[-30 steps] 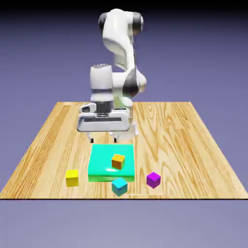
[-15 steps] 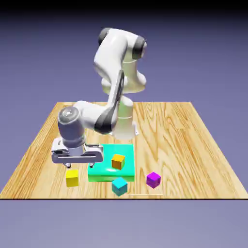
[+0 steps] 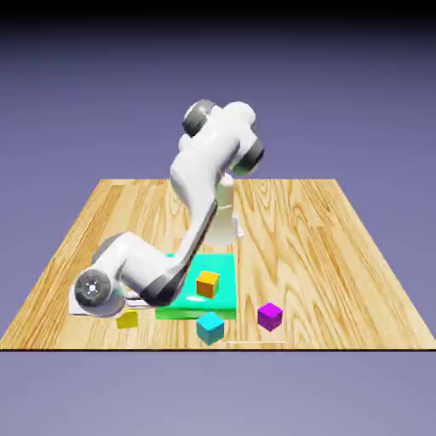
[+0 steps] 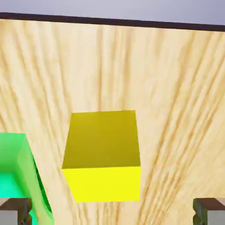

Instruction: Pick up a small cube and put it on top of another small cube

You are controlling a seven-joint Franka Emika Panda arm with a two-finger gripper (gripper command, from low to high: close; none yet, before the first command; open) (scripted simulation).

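The small yellow cube (image 4: pixel 103 154) sits on the wooden table, large in the middle of the hand view. In the exterior view the yellow cube (image 3: pixel 128 320) lies near the front left, partly covered by the hand. My gripper (image 3: pixel 119 308) hangs low right over it. In the hand view my gripper (image 4: pixel 112 213) is open, and its grey fingertips (image 4: pixel 15 212) stand wide apart at the bottom corners, clear of the cube's sides. An orange cube (image 3: pixel 207 283) rests on a flat green slab (image 3: pixel 223 266). A teal cube (image 3: pixel 210 327) and a purple cube (image 3: pixel 270 316) lie near the front edge.
The green slab (image 4: pixel 13 176) lies close beside the yellow cube, on the hand view's left. The table's front edge (image 3: pixel 170 347) runs just below the cubes in the exterior view. My arm stretches low across the slab's left side.
The arm has swung from above the green slab toward the exterior view's left and dropped down over the yellow cube. The jaws have stayed open. No cube has moved.
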